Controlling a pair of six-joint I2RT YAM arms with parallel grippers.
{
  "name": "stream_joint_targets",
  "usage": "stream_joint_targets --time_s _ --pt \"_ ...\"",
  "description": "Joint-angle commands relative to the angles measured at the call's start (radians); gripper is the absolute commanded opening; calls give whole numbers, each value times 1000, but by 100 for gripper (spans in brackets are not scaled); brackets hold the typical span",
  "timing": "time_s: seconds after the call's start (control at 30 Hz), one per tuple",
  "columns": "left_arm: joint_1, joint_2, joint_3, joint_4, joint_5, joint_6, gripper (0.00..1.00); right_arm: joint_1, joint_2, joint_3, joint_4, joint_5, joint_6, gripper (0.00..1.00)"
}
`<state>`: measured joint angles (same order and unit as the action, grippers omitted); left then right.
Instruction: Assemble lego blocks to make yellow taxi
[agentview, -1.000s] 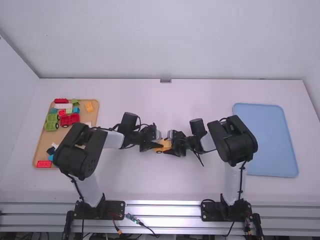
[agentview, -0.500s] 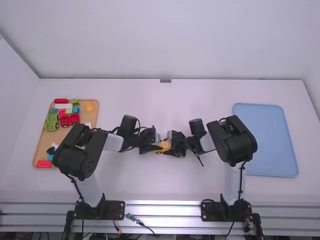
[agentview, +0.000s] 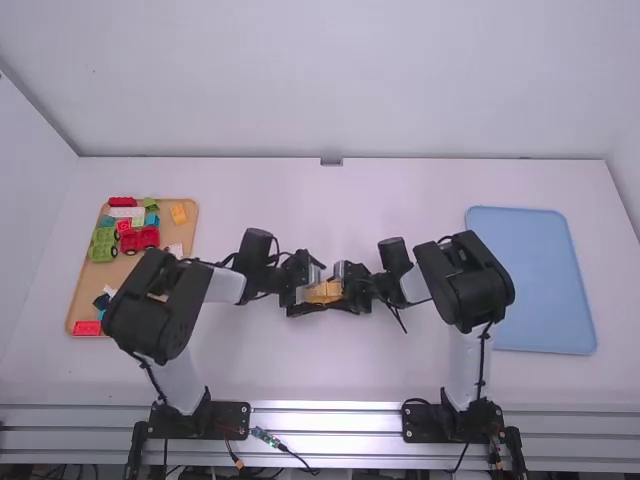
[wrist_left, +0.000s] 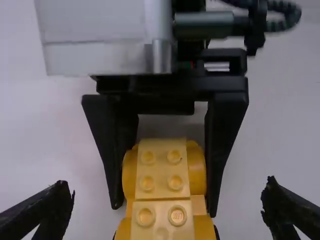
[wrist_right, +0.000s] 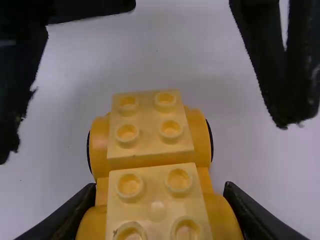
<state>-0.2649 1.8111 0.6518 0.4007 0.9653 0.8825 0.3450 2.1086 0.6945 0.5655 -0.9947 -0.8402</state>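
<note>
Yellow car (agentview: 324, 291): clamped by right gripper (agentview: 341, 289), mid-table
Left gripper (agentview: 311, 289): fingers parted, car's nine o'clock
Block tray (agentview: 86, 285): nine o'clock, partly covered by left arm (agentview: 155, 305)
Blue tray (agentview: 540, 285): three o'clock, overlapped by right arm (agentview: 468, 285)

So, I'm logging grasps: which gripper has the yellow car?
The right gripper: its jaws grip the yellow car from both sides; the left gripper has its jaws wide apart.
</note>
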Motion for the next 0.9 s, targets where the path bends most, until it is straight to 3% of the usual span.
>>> stream_joint_targets --time_s 0.0,0.03,0.13,0.17,0.43,0.87 --pt "26 -73 -5 -2 40 -64 85 2 13 12 -2 -3 6 50" --pt "36 -92 -5 -4 43 -85 64 2 13 12 -2 -3 6 50" --pt "51 -119 -5 -24 40 -102 23 3 13 12 -2 -3 6 50" --pt "51 -125 -5 -43 34 -100 2 2 13 12 -2 -3 6 50" --pt "37 -103 -6 -196 -16 33 2 2 13 12 -2 -4 6 50" --pt "37 -10 -4 -127 5 23 2 2 13 12 -2 -7 6 50"
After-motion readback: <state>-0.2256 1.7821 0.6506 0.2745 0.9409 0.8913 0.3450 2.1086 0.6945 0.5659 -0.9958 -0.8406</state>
